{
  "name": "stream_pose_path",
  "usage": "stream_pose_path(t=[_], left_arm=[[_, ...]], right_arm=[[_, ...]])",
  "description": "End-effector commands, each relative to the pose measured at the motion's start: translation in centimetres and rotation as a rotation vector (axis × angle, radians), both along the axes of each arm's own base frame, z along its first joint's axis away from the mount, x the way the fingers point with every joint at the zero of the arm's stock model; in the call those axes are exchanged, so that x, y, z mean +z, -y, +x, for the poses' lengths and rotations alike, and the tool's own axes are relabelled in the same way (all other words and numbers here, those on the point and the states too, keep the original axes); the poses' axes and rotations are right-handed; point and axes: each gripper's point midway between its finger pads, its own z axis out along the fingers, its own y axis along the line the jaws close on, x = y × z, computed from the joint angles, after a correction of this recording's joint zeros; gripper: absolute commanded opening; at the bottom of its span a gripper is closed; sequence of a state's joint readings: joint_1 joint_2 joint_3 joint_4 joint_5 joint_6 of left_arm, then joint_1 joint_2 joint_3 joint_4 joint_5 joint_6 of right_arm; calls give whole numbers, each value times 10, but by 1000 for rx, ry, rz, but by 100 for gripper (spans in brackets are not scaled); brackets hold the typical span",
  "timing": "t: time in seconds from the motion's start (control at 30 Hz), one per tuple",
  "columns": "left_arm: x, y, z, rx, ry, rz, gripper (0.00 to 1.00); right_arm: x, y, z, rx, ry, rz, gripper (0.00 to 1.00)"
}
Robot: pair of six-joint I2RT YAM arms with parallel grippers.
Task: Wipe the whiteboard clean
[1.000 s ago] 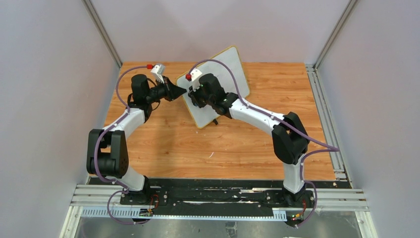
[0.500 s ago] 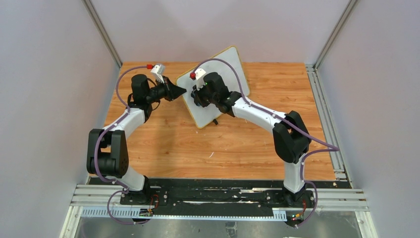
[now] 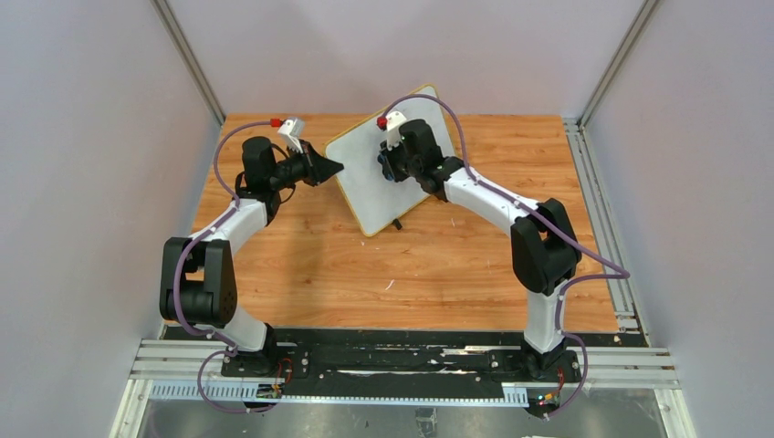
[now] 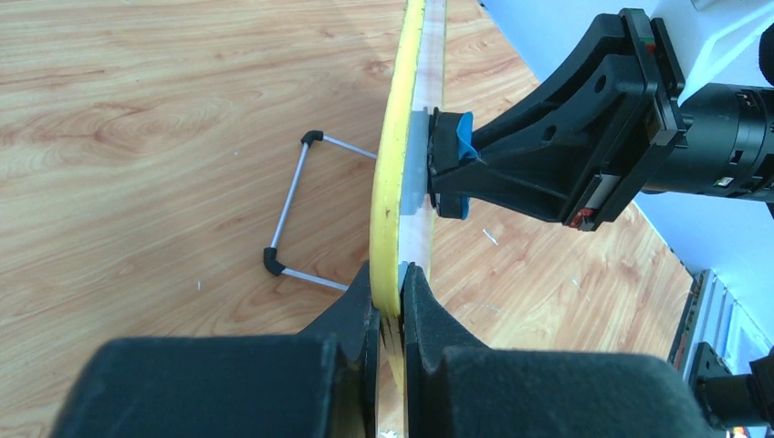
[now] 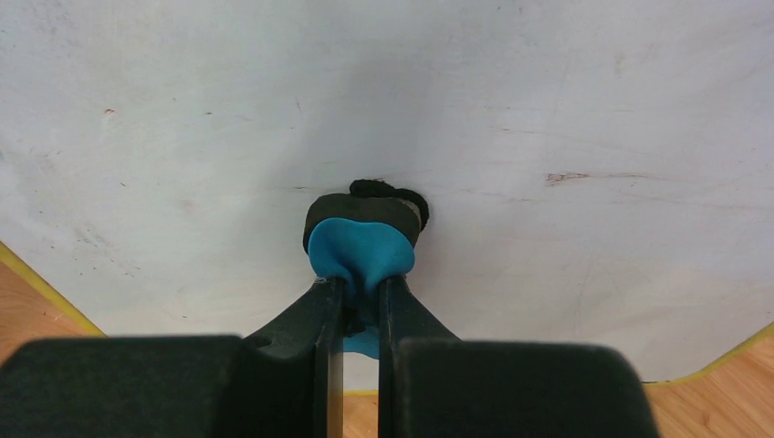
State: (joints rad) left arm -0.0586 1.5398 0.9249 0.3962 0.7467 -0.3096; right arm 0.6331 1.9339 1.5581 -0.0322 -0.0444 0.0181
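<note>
Jaws on both arms are clenched: your left gripper (image 4: 390, 274) pinches the yellow rim at the edge of the whiteboard (image 3: 365, 196), and your right gripper (image 5: 360, 287) grasps a small blue eraser (image 5: 360, 251) whose dark pad is pressed flat against the white face. That board stands tilted toward the far middle of the wooden table (image 3: 438, 265), propped on its wire stand (image 4: 290, 210) and steadied by your left arm. You look to be mid-wipe, with most of the surface near the pad already pale; only a faint reddish streak (image 5: 566, 177) and some small specks show in the right wrist view. Next you would sweep the pad sideways over that streak with steady pressure, while your left grip stays firm so the board does not tip backward or slide off its stand.
</note>
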Motion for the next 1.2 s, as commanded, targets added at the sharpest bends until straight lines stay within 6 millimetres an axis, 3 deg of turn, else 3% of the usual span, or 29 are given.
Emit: stream_pose_path(t=[0.0,0.17,0.4,0.43,0.6,0.9,1.03,1.17], left_arm=[[-39,-9,-2,-15,26,175,0],[-41,-8,-1,-17,21,175,0],[-41,-7,-2,-18,23,175,0],[-40,-7,-2,-19,23,174,0],[-41,-8,-2,-18,21,175,0],[-42,-7,-2,-20,21,176,0],[-42,-7,-2,-21,22,176,0],[-41,-7,-2,-21,23,176,0]], right_arm=[[-7,27,18,-84,16,-64,1],[15,8,18,-34,12,-5,1],[45,-32,2,56,45,38,1],[36,-39,2,67,30,30,1],[34,-66,-6,123,17,34,1],[27,-100,-41,217,7,31,1],[28,-109,-55,245,20,22,1],[28,-101,-45,207,55,-24,1]])
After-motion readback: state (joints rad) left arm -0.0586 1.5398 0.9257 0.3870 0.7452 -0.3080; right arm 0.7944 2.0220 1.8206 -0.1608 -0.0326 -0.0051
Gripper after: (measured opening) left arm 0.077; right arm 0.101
